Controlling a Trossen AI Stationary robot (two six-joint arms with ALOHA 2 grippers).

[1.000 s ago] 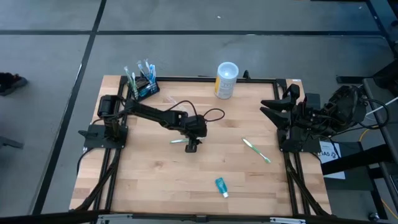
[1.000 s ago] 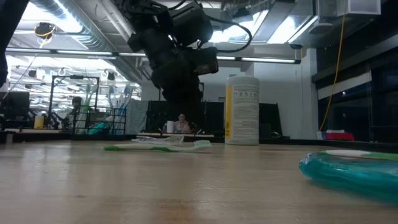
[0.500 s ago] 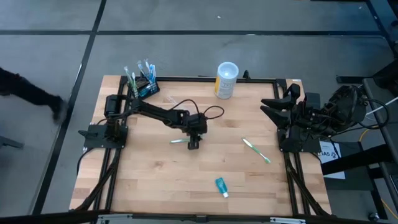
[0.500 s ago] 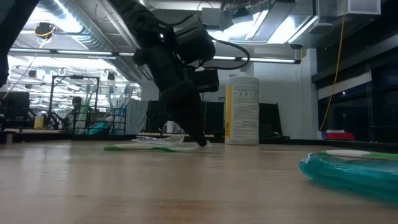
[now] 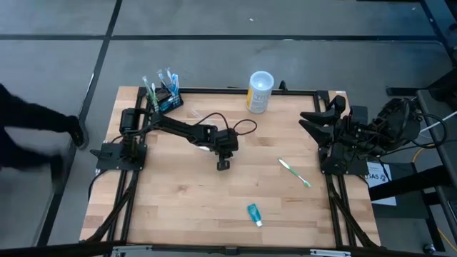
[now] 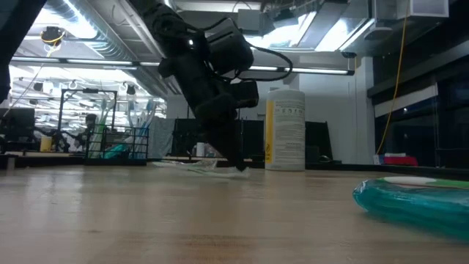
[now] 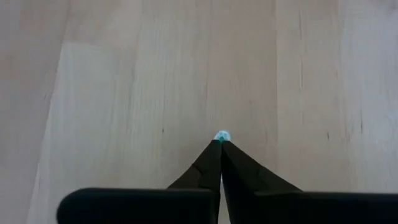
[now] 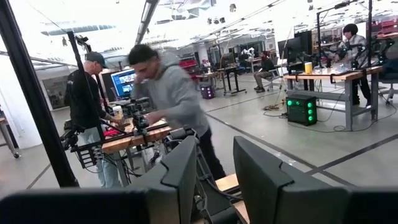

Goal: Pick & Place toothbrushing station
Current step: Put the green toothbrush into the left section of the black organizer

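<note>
Landmark: white-and-yellow cup, upright at the worktop's far edge.
Toothbrushing station: black block well left of the cup, several brushes standing in it.
Left pincer: near-left of the cup, tips down on the worktop.
Left wrist view only: fingers pressed together, nipping a small teal-white toothbrush tip.
Right pincer: right of the cup, parted, empty.
Loose items: one toothbrush, one teal tube.
Right wrist and high views: people in the room.
</note>
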